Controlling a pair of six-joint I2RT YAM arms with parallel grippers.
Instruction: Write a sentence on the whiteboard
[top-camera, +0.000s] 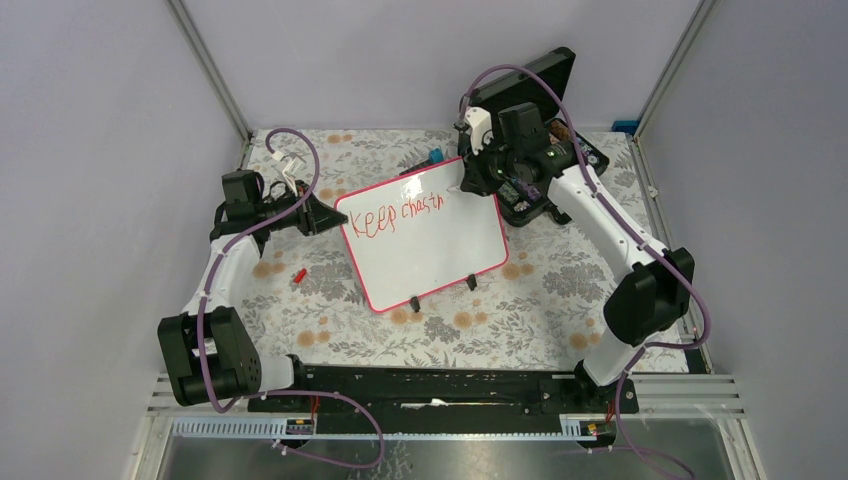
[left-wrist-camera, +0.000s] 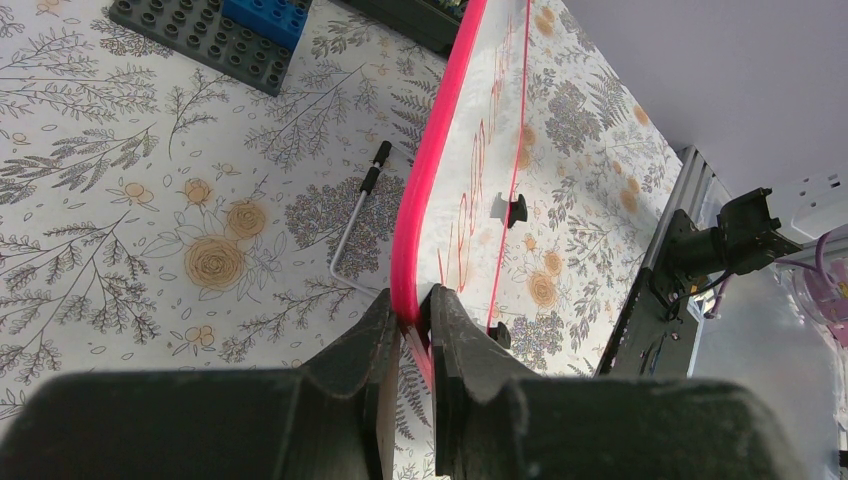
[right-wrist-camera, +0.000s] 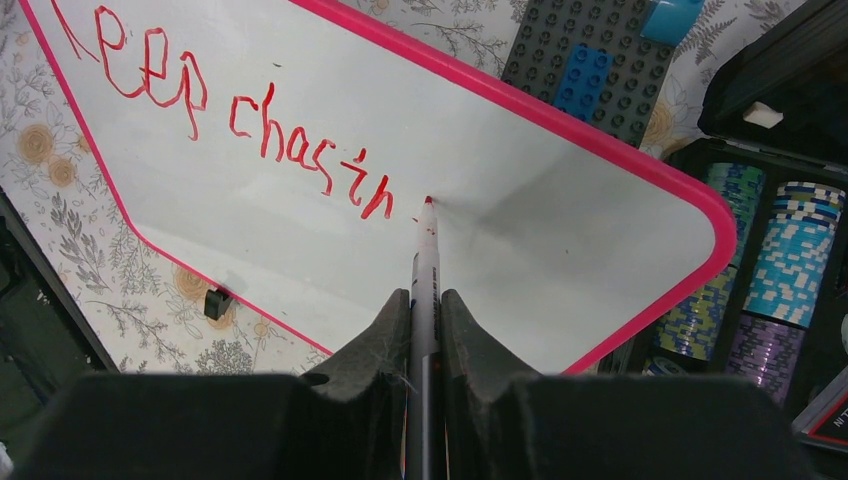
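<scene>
The whiteboard (top-camera: 430, 240) with a red-pink frame and two black feet stands tilted mid-table. Red marker writing on it reads "Keep chasin" (right-wrist-camera: 230, 110) in one line. My left gripper (top-camera: 325, 215) is shut on the board's left edge; in the left wrist view its jaws (left-wrist-camera: 412, 318) pinch the pink frame (left-wrist-camera: 425, 190). My right gripper (top-camera: 470, 182) is shut on a grey marker (right-wrist-camera: 424, 280). The marker's red tip (right-wrist-camera: 428, 201) touches the board just right of the last letter.
A black foam-lined case (top-camera: 540, 150) with stacked poker chips (right-wrist-camera: 790, 260) stands open behind the board. A dark brick baseplate with blue bricks (right-wrist-camera: 590, 70) lies at the back. A small red cap (top-camera: 298, 274) lies left of the board. A metal rod (left-wrist-camera: 352, 220) lies behind the board.
</scene>
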